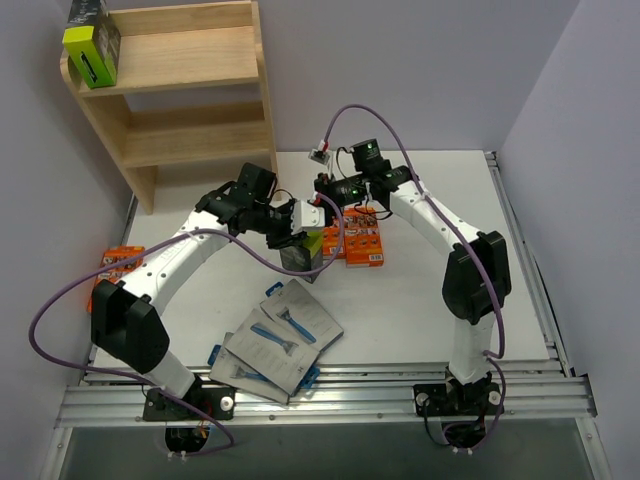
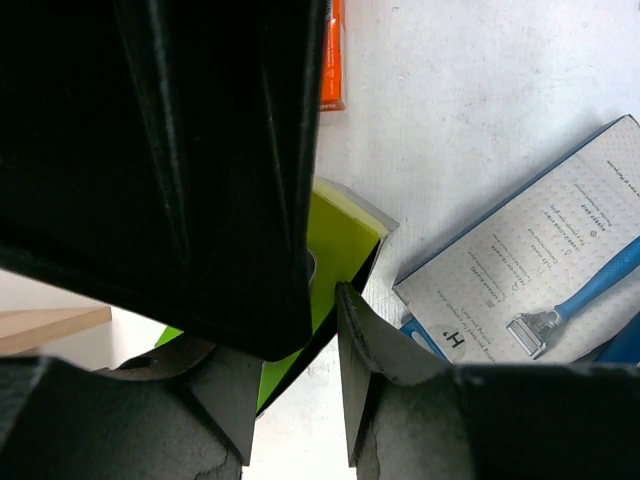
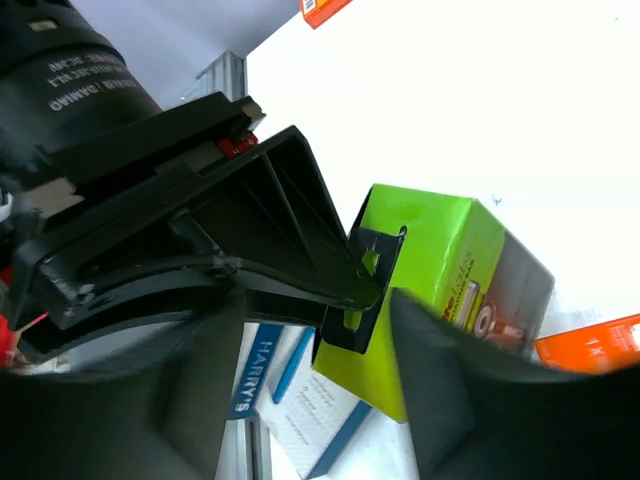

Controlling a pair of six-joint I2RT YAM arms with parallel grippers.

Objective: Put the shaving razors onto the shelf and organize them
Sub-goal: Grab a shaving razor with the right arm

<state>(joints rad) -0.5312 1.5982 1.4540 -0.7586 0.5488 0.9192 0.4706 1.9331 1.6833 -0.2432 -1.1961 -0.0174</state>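
Top external view: a handover, I'd say. Just in front of the shelf [image 1: 190,60], the left gripper [image 2: 322,312] clamps the box [image 1: 303,252]; the right gripper [image 3: 386,298] stands parted beside it. Next: left opens, right closes.

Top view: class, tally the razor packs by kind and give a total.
Black-and-lime boxes: 2
Grey cards: 3
Orange packs: at least 3, some partly hidden
Total: at least 8
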